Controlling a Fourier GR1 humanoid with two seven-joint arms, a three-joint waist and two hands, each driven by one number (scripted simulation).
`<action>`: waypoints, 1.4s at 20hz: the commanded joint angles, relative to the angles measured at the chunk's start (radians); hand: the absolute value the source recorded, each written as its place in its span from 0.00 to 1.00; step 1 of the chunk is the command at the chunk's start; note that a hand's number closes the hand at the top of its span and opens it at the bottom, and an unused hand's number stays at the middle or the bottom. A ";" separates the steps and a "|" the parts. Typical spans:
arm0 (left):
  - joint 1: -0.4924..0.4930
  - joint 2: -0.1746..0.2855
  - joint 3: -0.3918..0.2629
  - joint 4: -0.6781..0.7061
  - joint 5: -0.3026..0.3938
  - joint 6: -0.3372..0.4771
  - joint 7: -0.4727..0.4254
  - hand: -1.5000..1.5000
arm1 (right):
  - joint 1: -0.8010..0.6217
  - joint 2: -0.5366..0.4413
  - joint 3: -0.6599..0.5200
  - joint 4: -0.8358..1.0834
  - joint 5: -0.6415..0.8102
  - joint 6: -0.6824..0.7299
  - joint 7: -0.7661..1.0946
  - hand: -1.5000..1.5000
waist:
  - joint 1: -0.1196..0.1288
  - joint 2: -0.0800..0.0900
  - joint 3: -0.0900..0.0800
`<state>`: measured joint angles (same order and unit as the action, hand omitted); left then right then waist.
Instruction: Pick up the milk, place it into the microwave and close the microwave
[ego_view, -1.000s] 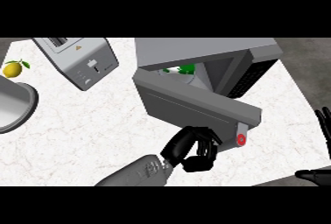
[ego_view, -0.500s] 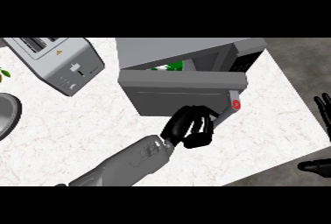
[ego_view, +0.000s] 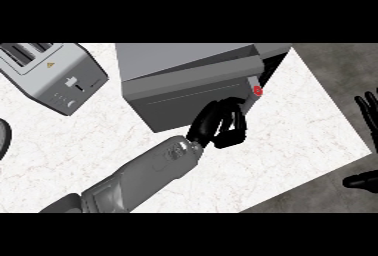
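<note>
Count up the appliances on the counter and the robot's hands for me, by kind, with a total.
Microwave: 1
Toaster: 1
Robot hands: 2 (left hand, right hand)
Total: 4

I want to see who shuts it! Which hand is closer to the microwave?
Left. The left hand touches the microwave door; the right hand rests open at the view's right edge, apart.

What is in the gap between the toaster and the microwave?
Only a narrow strip of bare white counter lies between the toaster and the microwave. The head view shows this.
</note>
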<state>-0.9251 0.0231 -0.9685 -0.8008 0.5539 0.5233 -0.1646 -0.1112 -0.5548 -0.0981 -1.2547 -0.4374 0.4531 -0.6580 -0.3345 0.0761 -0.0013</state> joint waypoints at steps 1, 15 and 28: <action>-0.114 -0.022 0.036 -0.013 0.023 0.006 -0.029 1.00 | -0.031 -0.015 0.006 -0.008 -0.025 0.058 -0.001 0.00 | -0.028 0.000 0.000; -0.196 -0.022 0.052 0.041 0.107 0.059 -0.038 1.00 | -0.103 -0.063 0.084 -0.083 -0.070 0.169 0.092 0.00 | -0.072 0.012 0.004; -0.192 -0.021 0.034 0.065 0.155 0.094 -0.072 1.00 | -0.165 -0.103 0.221 -0.306 -0.062 0.283 0.145 1.00 | -0.098 0.001 0.005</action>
<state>-1.0055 0.0394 -0.9599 -0.7467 0.7102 0.6309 -0.2180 -0.2653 -0.6534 0.0973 -1.5230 -0.4976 0.6550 -0.4691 -0.4086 0.0797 0.0031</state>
